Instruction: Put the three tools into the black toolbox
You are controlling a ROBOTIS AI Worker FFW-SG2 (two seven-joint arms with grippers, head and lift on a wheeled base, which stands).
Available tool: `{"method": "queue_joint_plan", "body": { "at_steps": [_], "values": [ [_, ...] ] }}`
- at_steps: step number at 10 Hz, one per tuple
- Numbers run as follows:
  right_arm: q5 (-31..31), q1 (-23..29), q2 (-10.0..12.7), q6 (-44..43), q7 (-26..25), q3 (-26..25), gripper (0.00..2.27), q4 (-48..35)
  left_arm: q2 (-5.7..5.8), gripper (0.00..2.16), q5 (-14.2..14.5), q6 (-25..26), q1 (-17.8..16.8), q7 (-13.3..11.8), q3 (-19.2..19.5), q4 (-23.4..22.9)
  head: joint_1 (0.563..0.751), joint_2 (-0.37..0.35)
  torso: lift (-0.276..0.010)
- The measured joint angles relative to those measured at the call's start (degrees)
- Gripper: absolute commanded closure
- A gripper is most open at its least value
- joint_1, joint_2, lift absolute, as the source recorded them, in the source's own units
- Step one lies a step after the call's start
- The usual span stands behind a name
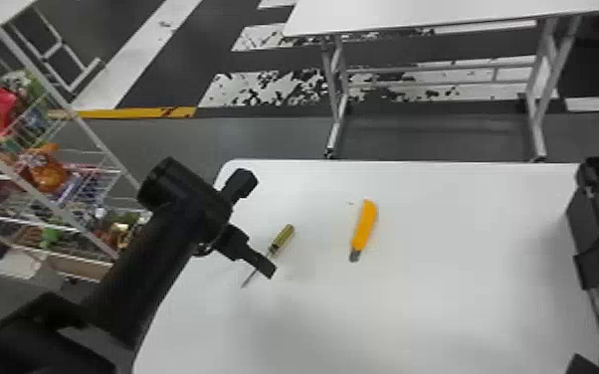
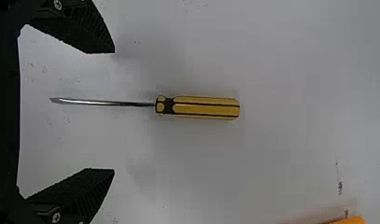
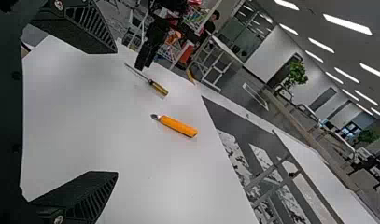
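White bench [image 1: 413,318] with rounded corners fills the foreground, seen from above. Nearest, in the right wrist view, the right claw [image 3: 116,112] is held off to the right side with its two black fingers wide apart and nothing between them. The left claw [image 2: 114,111] is over the bench's left part, its fingers spread on either side of a flat-tipped screwdriver [image 2: 204,108], touching neither shaft nor handle. That screwdriver lies flat, its metal tip toward the robot and its yellow-and-black handle pointing away, beyond the fingertips. Just to its right lies an orange utility knife [image 1: 364,226], its grey end nearer the robot. Well apart from both, along the bench's right side, stands the black toolbox [image 1: 592,248], its inside too dark to make out. Beyond the bench, at left, is a white wire rack [image 1: 47,204] of brightly coloured packets; farther off, a white table [image 1: 413,15] stands on a dark floor [image 1: 263,134] with worn white markings. The step in hand appears to be picking up the screwdriver, with the knife to follow; whether a third tool is already packed cannot be told. Next, the left claw probably needs to shift toward the handle, lower, close squarely on it, then lift it and carry it rightward over the knife to the toolbox.
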Motion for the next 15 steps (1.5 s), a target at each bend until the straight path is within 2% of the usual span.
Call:
{"method": "queue_joint_plan", "body": {
  "at_steps": [2, 5, 8, 13, 15],
  "values": [
    [-0.2, 0.0, -0.1, -0.2, 0.4, -0.2, 0.07, 0.2, -0.21, 0.08, -0.7, -0.5, 0.0, 1.0, -2.0, 1.3, 0.695, 0.322, -0.051],
    [-0.8, 0.1, -0.1, -0.2, 0.9, -1.0, 0.07, 0.3, -0.12, 0.15, -1.0, -0.3, -0.7, 0.4, -2.6, 1.6, 0.695, 0.315, -0.051],
    [-2.2, 0.3, -0.2, 0.0, 2.0, -2.7, 0.07, 0.4, -0.65, 0.15, -1.8, -0.4, -1.9, 0.7, -3.5, 2.9, 0.695, 0.302, -0.051],
    [-2.7, -0.7, -0.5, -0.2, 2.8, -2.8, 0.07, 2.2, -2.19, 0.14, -2.8, -1.0, -2.3, 4.8, -6.2, 5.4, 0.695, 0.296, -0.051],
    [-3.2, -1.3, -0.8, -0.2, 3.1, -2.8, 0.07, 3.3, -2.93, 0.33, -3.6, -2.3, -2.5, 5.3, -6.6, 6.6, 0.695, 0.290, -0.051]
  ]
}}
